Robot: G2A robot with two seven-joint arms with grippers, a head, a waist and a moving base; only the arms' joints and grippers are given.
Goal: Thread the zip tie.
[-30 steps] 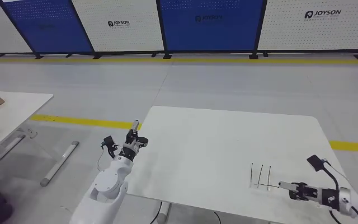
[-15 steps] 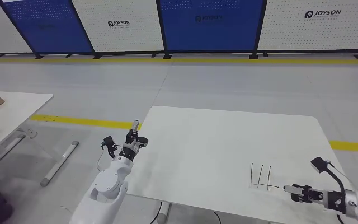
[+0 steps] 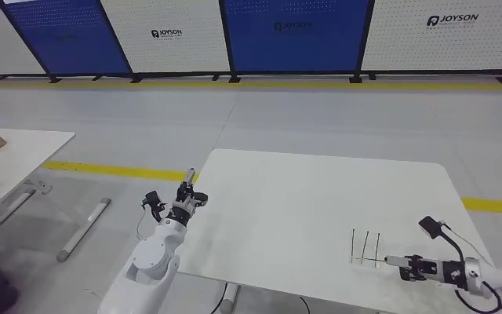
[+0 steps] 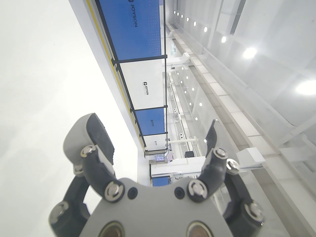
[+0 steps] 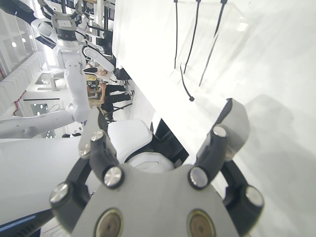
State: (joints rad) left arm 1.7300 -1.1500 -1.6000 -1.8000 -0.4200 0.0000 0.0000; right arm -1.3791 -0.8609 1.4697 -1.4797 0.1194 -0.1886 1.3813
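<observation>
The zip ties (image 3: 365,245) are lying side by side at the near right of the counter (image 3: 314,196); the right claw (image 3: 392,260) is being held spread just beside them, the left claw (image 3: 189,176) spread by the far left corner

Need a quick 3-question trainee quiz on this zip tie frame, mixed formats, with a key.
1. True or false: the right gripper is shut on a zip tie.
2. How many zip ties are on the table, and how do they lie?
3. Multiple choice: the left gripper is
A) open, up at the table's edge, far from the zip ties
B) shut on a zip tie
C) touching the right gripper

Key
1. False: its jaws are open and hold nothing; it sits just short of the zip ties.
2. Four: three side by side, one loose by their tail ends.
3. A
</observation>
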